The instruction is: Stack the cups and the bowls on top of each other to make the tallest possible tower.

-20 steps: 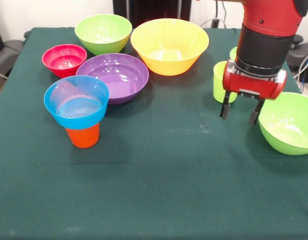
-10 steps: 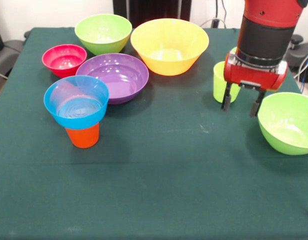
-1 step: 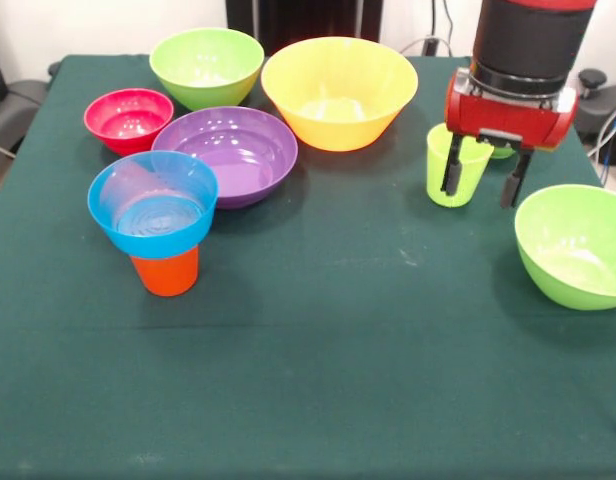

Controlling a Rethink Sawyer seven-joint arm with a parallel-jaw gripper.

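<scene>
In the front view, a small lime green bowl (image 3: 502,152) is almost wholly hidden behind the gripper (image 3: 483,187), whose fingers are spread and empty. The lime green cup (image 3: 454,166) is partly covered by one finger. At 9 o'clock the blue bowl (image 3: 153,204) is seated on the orange cup (image 3: 166,272). Against the earlier frames, the gripper is raised.

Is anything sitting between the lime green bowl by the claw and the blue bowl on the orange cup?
Nothing visible does. The lime green bowl and the blue bowl on the orange cup are separated by bare green table. The purple bowl lies just behind that line, touching the blue bowl's rim in this view. The open claw hangs beside the lime green cup.
</scene>
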